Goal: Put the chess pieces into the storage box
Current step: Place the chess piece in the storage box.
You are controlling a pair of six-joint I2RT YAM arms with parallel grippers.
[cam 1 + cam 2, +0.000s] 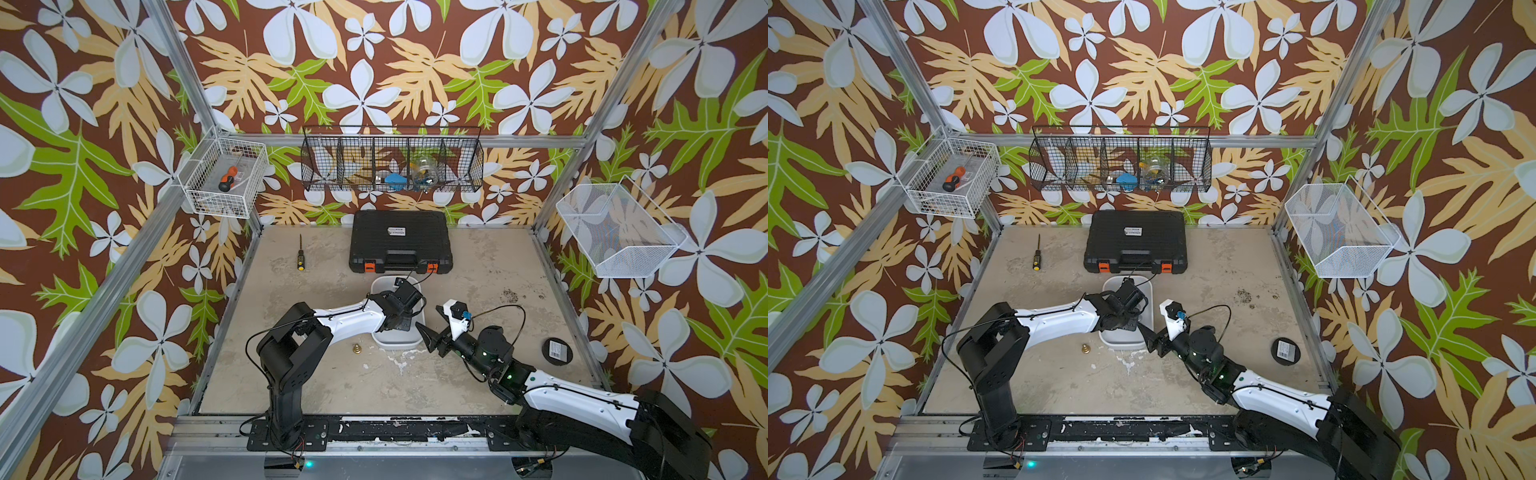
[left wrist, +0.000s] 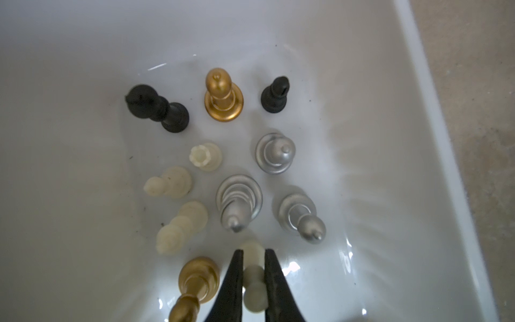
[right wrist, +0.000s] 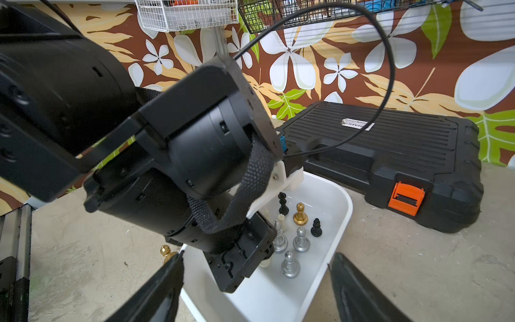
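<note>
Screwdriver [image 1: 300, 258] far left on the table [image 1: 478, 270]. One gold chess piece [image 1: 356, 348] stands on the table just left of the storage box [image 1: 401, 340]. Left gripper [image 2: 253, 252] is down inside the box, jaws narrow, pinching a cream piece [image 2: 254, 290]. Other chess pieces [image 2: 274, 153] stand upright around it. Right gripper [image 3: 256, 255] spread wide, empty, at the box's near right corner. Black disc [image 1: 557, 351] far right.

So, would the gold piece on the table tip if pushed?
The gold piece probably tips if pushed high: narrow top over a round base. Fallen, it likely rolls in a curve. Its shiny finish may be slippery.
</note>
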